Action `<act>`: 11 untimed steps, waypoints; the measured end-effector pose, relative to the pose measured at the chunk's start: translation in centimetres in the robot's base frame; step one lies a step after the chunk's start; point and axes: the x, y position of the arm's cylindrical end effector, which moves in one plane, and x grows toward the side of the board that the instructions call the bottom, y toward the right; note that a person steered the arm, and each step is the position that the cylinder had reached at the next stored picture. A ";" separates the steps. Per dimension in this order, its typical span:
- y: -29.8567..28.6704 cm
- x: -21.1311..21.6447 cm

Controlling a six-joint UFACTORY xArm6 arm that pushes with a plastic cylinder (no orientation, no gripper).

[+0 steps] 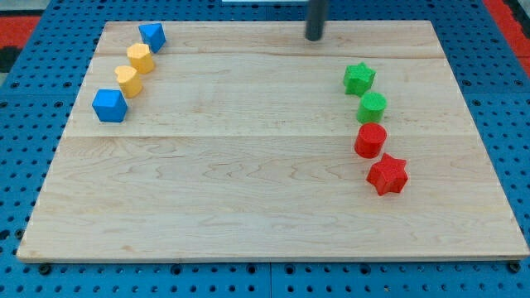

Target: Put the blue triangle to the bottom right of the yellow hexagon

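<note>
The blue triangle [153, 36] lies near the view's top left corner of the wooden board. Just below and left of it sits the yellow hexagon [140, 58], the two nearly touching. A yellow heart-like block [127, 80] follows, then a blue cube [109, 105], making a diagonal row. My tip [315, 37] rests near the top edge, right of the middle, far to the right of the blue triangle and touching no block.
On the view's right a column runs downward: a green star [359, 79], a green cylinder [372, 107], a red cylinder [370, 140] and a red star [387, 174]. The wooden board [248, 190] lies on a blue pegboard.
</note>
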 end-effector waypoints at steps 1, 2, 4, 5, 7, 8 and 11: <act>-8.3 -0.6; -15.2 -0.1; -17.0 -0.4; -18.2 -1.9; -23.2 1.1; -18.1 6.2; -13.7 3.5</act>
